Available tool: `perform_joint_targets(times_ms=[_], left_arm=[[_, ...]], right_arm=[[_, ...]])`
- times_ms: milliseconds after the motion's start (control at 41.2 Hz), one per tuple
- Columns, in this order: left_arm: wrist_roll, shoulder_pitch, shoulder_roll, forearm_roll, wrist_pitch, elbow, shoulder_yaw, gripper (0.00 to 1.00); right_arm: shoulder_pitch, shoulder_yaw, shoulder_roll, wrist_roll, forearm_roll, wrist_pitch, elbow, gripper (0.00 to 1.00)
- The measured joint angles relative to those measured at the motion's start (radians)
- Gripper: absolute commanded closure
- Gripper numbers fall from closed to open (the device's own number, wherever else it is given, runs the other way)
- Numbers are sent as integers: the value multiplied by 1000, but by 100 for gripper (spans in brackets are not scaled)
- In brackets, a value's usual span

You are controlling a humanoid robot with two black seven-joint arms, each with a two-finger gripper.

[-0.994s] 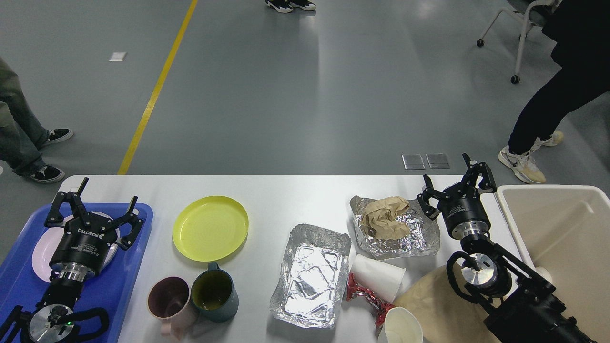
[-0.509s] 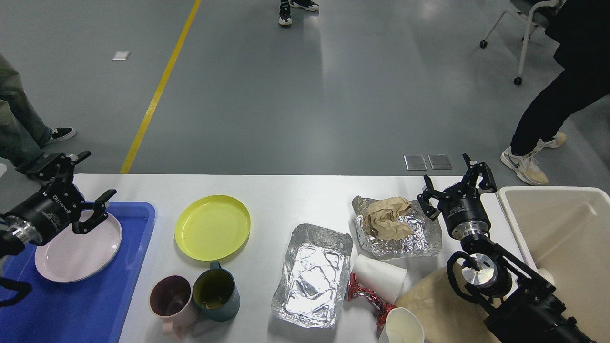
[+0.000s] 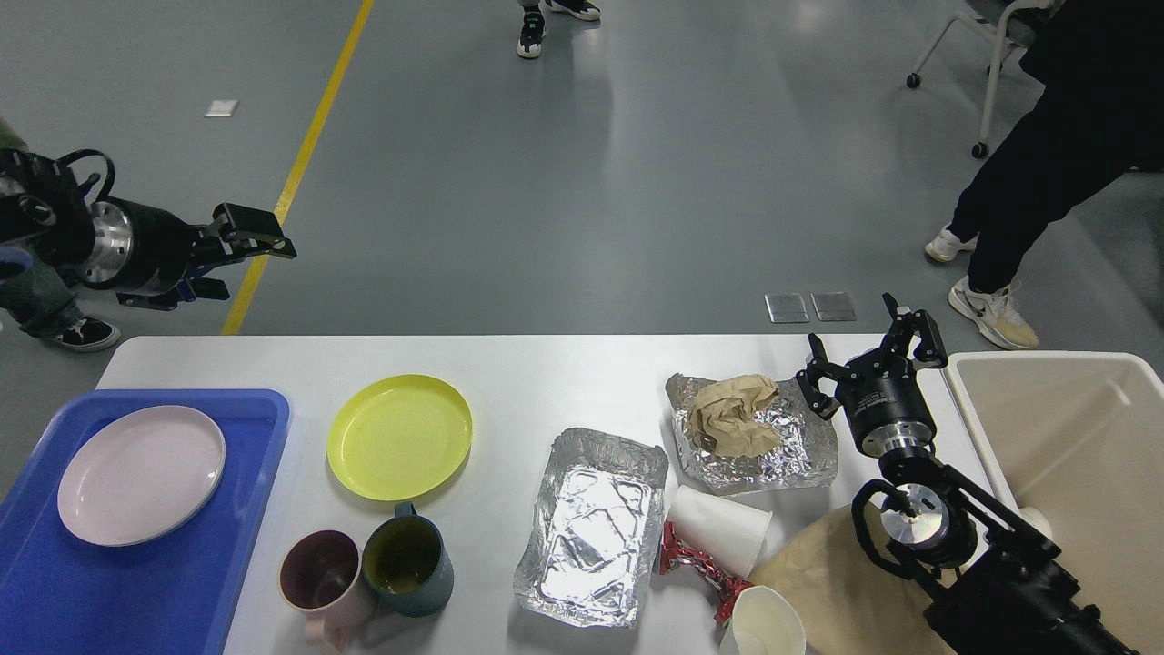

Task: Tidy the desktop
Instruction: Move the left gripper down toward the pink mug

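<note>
Foil trays (image 3: 596, 523), cups (image 3: 723, 528) and plate (image 3: 400, 437) crowd the desktop (image 3: 546, 373).

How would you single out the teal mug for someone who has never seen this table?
On the white desktop, look just right of the blue tray, below the yellow plate. Two mugs touch there; the teal mug is the right-hand, dark blue-green one, while the pink mug is pale.

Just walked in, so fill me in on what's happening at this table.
A two-armed robot is tidying the desktop. Neither gripper holds anything: the left gripper is raised beyond the table's far left edge, and the right gripper hovers open beside the crumpled brown paper. A pink plate sits in the blue tray.
</note>
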Motion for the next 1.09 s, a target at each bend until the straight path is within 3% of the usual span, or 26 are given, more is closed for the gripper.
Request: perform_joint_targets(times_ms=[146,267,485,679,873,1091], left_arm=[[0,-227,-119,0,-5,-95,241,3],[-3,-395,-228,2,-3,-255,406,3],[-13,-595,-360,-16,-8,-422,478,3],[-15,-731,-479,-189,-104,-494,572,3],[-13,-955,-526,-379,-136,-670,667,4],[-10,-993,-544,-517,-189,-719,693,4]], right_arm=[[0,0,0,0,0,0,0,0],[0,0,0,0,0,0,-1,0],[0,0,0,0,0,0,-1,0],[0,0,0,0,0,0,-1,0],[0,0,0,0,0,0,-2,0],[0,0,0,0,0,0,-2,0]])
